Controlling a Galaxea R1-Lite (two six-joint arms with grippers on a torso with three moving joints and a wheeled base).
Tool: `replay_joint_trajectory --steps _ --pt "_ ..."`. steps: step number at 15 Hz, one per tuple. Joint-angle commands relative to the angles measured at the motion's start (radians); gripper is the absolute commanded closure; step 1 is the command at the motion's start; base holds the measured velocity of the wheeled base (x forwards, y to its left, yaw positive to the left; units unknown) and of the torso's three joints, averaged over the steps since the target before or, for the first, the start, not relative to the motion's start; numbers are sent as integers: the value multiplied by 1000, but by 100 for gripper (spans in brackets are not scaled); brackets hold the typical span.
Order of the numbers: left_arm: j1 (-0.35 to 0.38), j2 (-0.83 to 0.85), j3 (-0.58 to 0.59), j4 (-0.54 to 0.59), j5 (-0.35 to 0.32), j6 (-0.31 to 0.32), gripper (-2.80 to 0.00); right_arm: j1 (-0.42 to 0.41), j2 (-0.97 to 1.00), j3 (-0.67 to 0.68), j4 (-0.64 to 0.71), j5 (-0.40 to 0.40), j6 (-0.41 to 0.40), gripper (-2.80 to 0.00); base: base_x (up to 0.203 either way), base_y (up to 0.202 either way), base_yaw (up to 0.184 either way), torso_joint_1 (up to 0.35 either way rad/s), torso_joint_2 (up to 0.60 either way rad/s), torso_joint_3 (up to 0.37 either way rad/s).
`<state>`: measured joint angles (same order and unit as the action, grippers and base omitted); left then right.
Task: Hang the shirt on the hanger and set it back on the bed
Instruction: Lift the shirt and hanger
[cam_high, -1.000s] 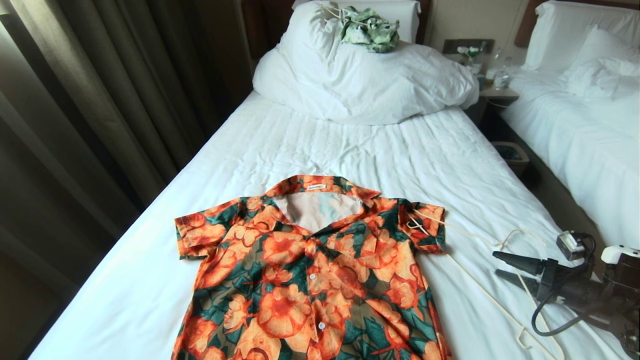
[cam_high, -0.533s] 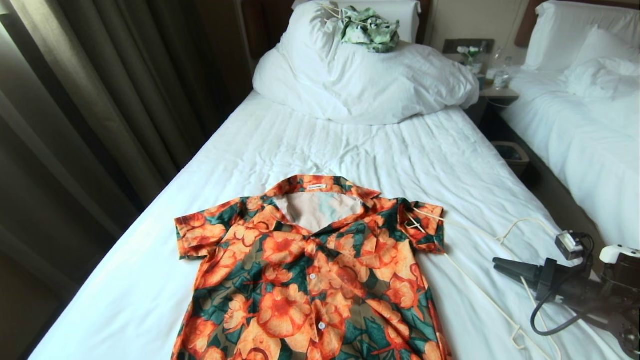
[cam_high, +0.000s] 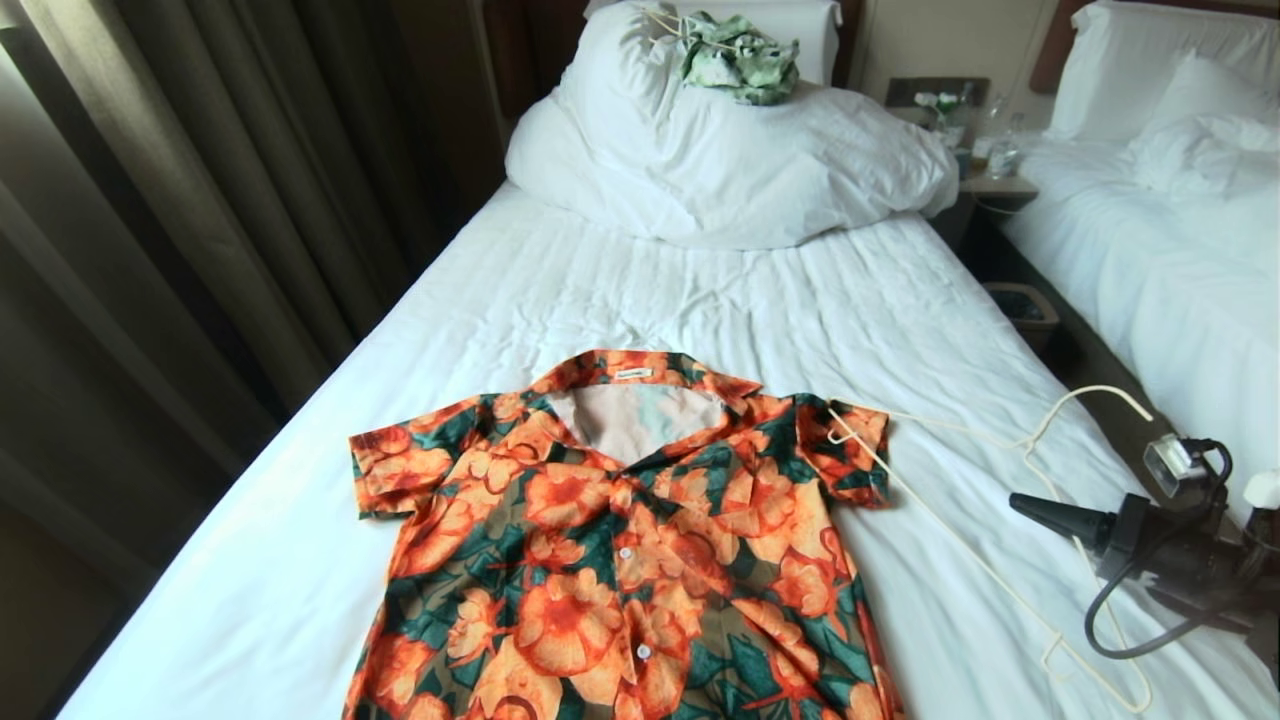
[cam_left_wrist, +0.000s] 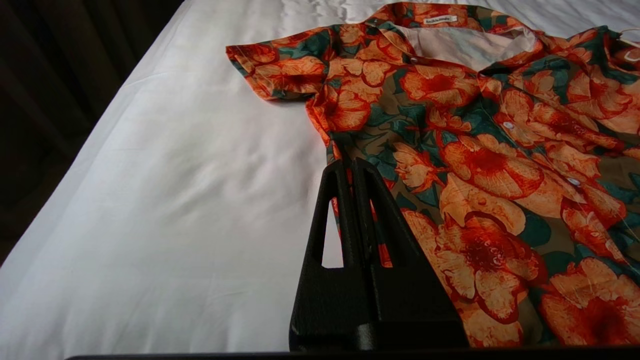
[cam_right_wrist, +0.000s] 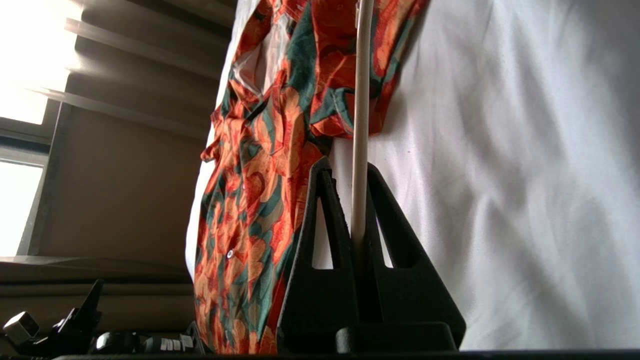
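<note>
The orange-flowered shirt (cam_high: 620, 540) lies flat on the bed (cam_high: 700, 300), collar toward the pillows, front buttoned. The cream wire hanger (cam_high: 1088, 390) is to its right, one shoulder end resting on the shirt's sleeve and the hook raised off the sheet. My right gripper (cam_high: 1040, 508) is shut on the hanger's wire (cam_right_wrist: 361, 125), which runs out between its fingertips (cam_right_wrist: 350, 167) toward the sleeve. My left gripper (cam_left_wrist: 352, 162) is shut and empty, hovering above the shirt's (cam_left_wrist: 475, 150) side edge, out of the head view.
A bulky white duvet (cam_high: 740, 160) with a pale green garment (cam_high: 740, 60) on top fills the bed's head. Dark curtains (cam_high: 200, 200) run along the left. A nightstand (cam_high: 990, 180), a bin (cam_high: 1020, 305) and a second white bed (cam_high: 1150, 250) are on the right.
My right gripper went from open to shut on the hanger's wire and rose a little. The hanger's hook lifted off the sheet with it.
</note>
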<state>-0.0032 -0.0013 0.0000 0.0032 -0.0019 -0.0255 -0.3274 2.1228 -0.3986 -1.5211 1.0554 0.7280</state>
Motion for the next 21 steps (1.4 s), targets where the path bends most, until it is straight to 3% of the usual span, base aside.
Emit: replay_joint_trajectory --steps 1,4,6,8,9,10,11,12,14,21 --pt "0 0 2 0 0 13 0 -7 -132 10 -9 12 27 0 0 0 0 0 0 0" --pt "0 0 2 0 0 30 0 -17 -262 -35 51 75 72 0 0 0 0 0 0 0" --pt "0 0 2 0 0 32 0 -18 -371 -124 256 110 76 0 0 0 0 0 0 0" --pt "0 0 2 0 0 31 0 -17 -483 -242 549 162 78 0 0 0 0 0 0 0" --pt "0 0 2 0 0 31 0 -16 -528 -298 668 226 78 0 0 0 0 0 0 0" --pt "0 0 2 0 0 31 0 -14 -557 -343 749 341 79 0 0 0 0 0 0 0" --pt "0 0 2 0 0 32 0 -14 -579 -366 788 438 79 0 0 0 0 0 0 0" --pt "0 0 2 0 0 32 0 -13 -598 -378 806 475 78 0 0 0 0 0 0 0" --pt "0 0 2 0 0 32 0 -2 -599 -379 749 475 73 0 0 0 0 0 0 0" --pt "0 0 2 0 0 30 0 68 -571 -280 172 475 72 0 0 0 0 0 0 0"
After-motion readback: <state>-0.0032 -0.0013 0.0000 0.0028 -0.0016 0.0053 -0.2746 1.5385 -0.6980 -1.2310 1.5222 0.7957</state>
